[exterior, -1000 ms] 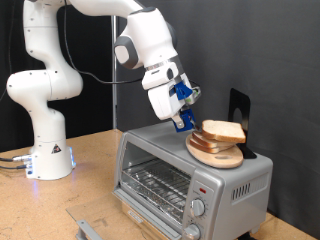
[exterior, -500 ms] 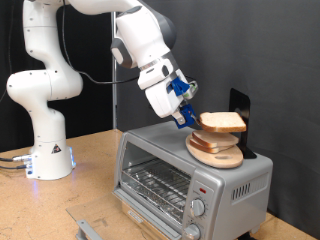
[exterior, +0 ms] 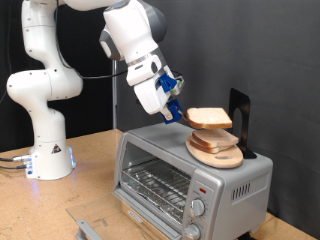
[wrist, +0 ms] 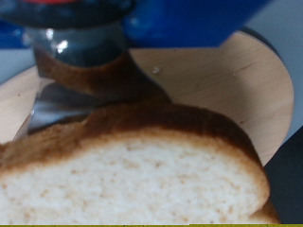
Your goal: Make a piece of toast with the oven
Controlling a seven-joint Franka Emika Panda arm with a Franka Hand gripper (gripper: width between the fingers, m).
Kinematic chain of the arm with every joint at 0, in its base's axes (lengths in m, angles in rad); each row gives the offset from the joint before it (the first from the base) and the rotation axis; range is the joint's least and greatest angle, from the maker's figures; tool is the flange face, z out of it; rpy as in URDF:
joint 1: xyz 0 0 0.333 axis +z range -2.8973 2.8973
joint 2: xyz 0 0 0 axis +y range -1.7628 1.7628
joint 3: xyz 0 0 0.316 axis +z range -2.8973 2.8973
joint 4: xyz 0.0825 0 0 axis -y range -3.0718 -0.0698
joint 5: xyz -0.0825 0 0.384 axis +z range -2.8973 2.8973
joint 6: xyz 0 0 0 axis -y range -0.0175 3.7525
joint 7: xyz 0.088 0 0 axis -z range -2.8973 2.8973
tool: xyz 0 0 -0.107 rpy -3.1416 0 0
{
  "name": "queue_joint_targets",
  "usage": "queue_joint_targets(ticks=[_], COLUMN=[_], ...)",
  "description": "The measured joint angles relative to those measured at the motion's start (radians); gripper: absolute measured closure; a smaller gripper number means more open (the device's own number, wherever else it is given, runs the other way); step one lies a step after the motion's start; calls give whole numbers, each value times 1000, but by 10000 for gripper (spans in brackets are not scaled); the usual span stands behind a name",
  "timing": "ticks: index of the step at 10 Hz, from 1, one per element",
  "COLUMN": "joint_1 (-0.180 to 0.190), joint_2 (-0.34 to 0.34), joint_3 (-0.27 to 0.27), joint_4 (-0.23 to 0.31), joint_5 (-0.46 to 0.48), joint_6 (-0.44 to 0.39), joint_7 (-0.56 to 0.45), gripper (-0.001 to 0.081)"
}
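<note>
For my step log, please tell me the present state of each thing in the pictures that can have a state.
end effector: shut on a metal spatula, above the oven top.
piece of toast: resting on the spatula's blade, lifted clear of the stack.
remaining slices: stacked on the round wooden board.
oven: door open, wire rack bare.

The gripper [exterior: 176,113] stands above the oven [exterior: 190,172], over the top panel's half toward the exterior view's left. One piece of toast [exterior: 210,118] lies on a metal spatula held in the jaws and extends from them toward the exterior view's right, lifted clear of what lies below. Beneath the held slice, lower than the jaws and to their right in the exterior view, a round board [exterior: 216,155] rests on the oven top with further slices [exterior: 217,143] stacked on it. Below the jaws, inside the oven cavity, lies the wire rack [exterior: 156,181]. In the wrist view the held slice [wrist: 133,170] lies over the board [wrist: 237,85].
</note>
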Motion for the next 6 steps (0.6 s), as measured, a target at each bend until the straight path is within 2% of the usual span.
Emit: queue_joint_targets(ticks=[2, 4, 6], joint_1=[0, -11, -36], joint_2=[-5, -19, -32], joint_3=[-30, -91, -149], joint_4=[0, 2, 8], joint_5=[62, 73, 62], joint_6=[-11, -65, -140], joint_7=[-88, -202, -275], gripper=[540, 540, 540])
